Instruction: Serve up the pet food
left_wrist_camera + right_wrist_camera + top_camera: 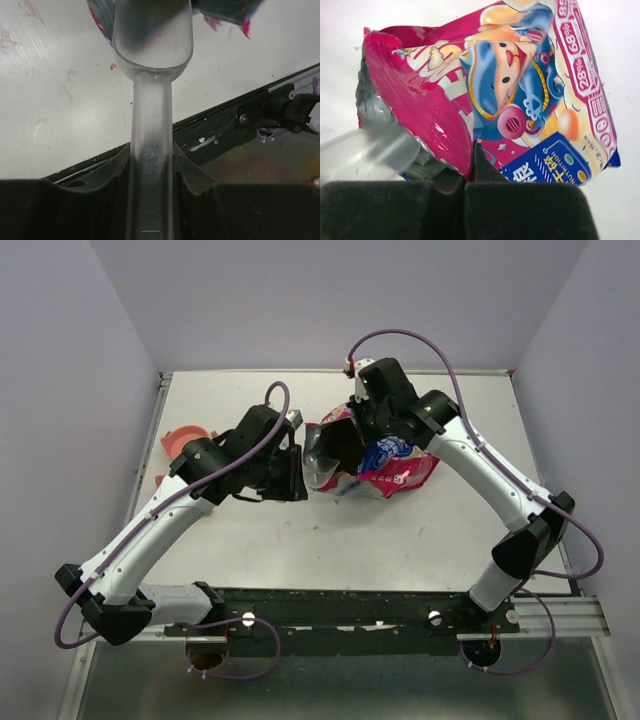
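Observation:
The glossy pink, white and blue bag (395,465) lies at the table's middle back, its mouth facing left. My right gripper (365,428) is shut on the bag's upper edge, as the right wrist view shows (472,159), with the bag (535,90) filling that view. My left gripper (290,475) is shut on the handle of the clear plastic scoop (318,465). In the left wrist view the scoop (152,35) points at the bag's mouth (225,10) from my left gripper (152,152). The scoop's tip also shows in the right wrist view (370,150). The pet food is hidden; no kibble shows.
Salmon-pink bowls (186,441) stand at the table's left edge, behind my left arm. A black rail (350,610) runs along the near edge and also shows in the left wrist view (240,125). Walls close in the table at the back and sides.

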`<state>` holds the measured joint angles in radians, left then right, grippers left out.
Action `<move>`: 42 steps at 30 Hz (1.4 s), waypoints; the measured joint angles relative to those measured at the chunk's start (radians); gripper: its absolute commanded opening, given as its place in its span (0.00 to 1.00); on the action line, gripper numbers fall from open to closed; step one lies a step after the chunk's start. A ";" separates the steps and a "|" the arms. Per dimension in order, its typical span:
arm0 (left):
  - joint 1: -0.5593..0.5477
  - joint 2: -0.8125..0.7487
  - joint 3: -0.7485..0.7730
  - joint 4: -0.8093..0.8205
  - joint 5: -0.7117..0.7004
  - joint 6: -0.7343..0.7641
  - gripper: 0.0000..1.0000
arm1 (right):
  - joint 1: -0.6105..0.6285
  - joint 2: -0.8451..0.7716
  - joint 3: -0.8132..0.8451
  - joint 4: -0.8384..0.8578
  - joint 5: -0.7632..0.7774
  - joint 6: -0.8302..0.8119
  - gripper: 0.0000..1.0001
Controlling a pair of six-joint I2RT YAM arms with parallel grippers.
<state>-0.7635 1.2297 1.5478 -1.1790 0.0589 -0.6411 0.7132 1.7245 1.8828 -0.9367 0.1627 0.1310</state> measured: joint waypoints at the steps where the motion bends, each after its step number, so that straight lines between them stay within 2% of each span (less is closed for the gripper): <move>1: 0.006 0.005 -0.010 0.005 0.006 -0.004 0.00 | -0.001 -0.041 -0.055 0.026 -0.019 -0.006 0.00; 6: 0.044 0.000 -0.057 0.063 0.072 -0.043 0.00 | -0.001 -0.176 -0.201 0.051 -0.108 -0.037 0.00; 12: 0.043 0.062 -0.065 0.144 0.152 -0.077 0.00 | 0.001 -0.186 -0.207 0.061 -0.158 -0.005 0.00; 16: 0.043 0.146 -0.082 0.136 0.145 -0.108 0.00 | -0.002 -0.182 -0.207 0.072 -0.165 0.053 0.00; 24: 0.050 0.165 -0.097 0.100 0.141 -0.158 0.00 | 0.000 -0.173 -0.206 0.085 -0.198 0.124 0.00; 28: 0.054 0.245 -0.087 0.112 0.138 -0.166 0.00 | 0.006 -0.173 -0.206 0.086 -0.198 0.143 0.00; 31: 0.066 0.303 -0.112 0.174 0.116 -0.174 0.00 | 0.015 -0.174 -0.222 0.093 -0.198 0.171 0.00; 35: 0.074 0.299 -0.217 0.315 0.086 -0.188 0.00 | 0.040 -0.185 -0.269 0.133 -0.198 0.239 0.00; 42: 0.060 0.371 -0.222 0.456 0.000 -0.146 0.00 | 0.041 -0.232 -0.345 0.195 -0.109 0.350 0.00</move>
<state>-0.7036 1.6009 1.3262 -0.7231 0.0593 -0.7872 0.7544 1.4929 1.5375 -0.7418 0.0536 0.4808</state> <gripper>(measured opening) 0.373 0.008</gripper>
